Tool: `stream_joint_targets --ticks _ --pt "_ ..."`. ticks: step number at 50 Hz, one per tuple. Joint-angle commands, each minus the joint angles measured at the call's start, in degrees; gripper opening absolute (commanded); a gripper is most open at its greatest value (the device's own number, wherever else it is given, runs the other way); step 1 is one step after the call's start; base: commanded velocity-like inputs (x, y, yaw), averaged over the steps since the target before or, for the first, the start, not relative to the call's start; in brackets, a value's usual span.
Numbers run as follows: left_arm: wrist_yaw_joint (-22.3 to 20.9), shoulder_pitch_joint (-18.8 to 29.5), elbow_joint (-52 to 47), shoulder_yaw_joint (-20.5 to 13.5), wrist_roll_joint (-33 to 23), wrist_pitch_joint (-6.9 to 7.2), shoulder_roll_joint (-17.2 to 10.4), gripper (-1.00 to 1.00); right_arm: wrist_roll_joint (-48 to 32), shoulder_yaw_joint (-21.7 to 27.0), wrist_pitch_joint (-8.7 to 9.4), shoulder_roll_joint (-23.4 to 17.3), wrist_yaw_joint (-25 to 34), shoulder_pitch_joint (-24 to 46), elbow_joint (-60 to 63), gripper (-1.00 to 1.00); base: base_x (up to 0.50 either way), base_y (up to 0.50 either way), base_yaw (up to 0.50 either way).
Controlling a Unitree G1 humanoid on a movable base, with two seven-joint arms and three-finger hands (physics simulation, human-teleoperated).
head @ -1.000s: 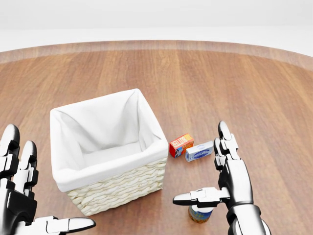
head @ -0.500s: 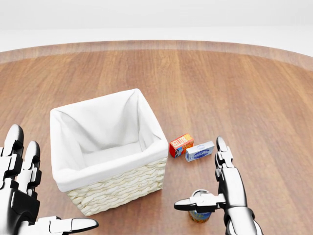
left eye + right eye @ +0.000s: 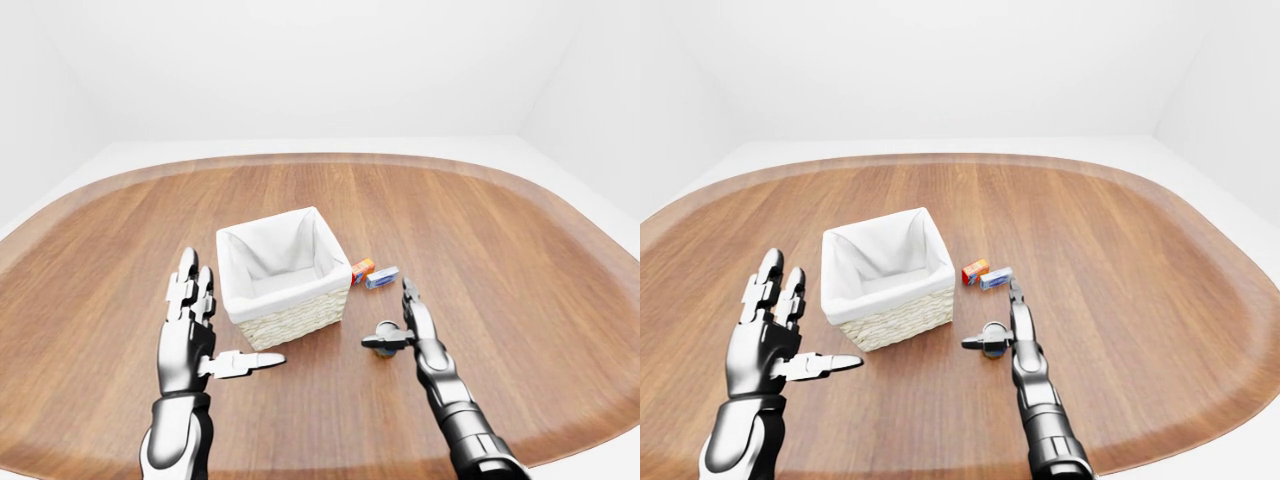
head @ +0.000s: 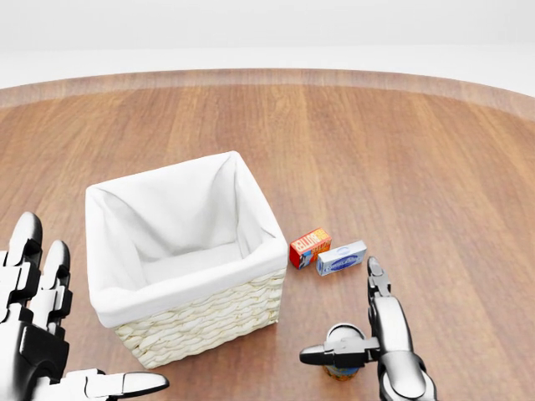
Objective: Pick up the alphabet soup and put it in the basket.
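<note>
Across the whole lower part of every view spreads a broad wooden table with a rounded edge and long plank grain, set in a plain white room whose pale floor shows beyond the rim. Near the table's middle stands a woven basket with a white cloth lining, upright, its inside showing only cloth. Low at the left of the head view, the left hand is held up with fingers spread and thumb out sideways, gripping nothing and apart from the basket. At the lower right, the right hand is also spread open, fingers pointing up the picture and thumb reaching left across the top of the alphabet soup, a small can standing on the wood just right of the basket. Above the can lie a small red box and a blue-and-white box, side by side
</note>
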State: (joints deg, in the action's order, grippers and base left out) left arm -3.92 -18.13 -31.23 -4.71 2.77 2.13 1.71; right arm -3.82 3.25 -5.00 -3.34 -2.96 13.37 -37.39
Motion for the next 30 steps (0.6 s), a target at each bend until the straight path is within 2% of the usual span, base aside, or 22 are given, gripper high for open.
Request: stream_joint_targets --ticks 1,19,30 --pt "-0.2 0.4 0.9 0.4 -0.2 0.19 -0.2 1.00 -0.4 -0.1 0.00 -0.3 -1.2 3.6 -13.4 1.00 0.00 0.00 0.00" --pt "-0.2 0.6 1.1 0.7 -0.4 0.36 -0.4 1.00 -0.1 0.0 0.00 -0.5 -1.2 3.8 -15.1 1.00 0.00 0.00 0.00" --pt "-0.3 -0.1 0.4 1.0 -0.6 0.06 -0.3 1.00 -2.0 0.0 0.00 -0.1 -3.7 12.2 -32.3 1.00 0.00 0.00 0.00"
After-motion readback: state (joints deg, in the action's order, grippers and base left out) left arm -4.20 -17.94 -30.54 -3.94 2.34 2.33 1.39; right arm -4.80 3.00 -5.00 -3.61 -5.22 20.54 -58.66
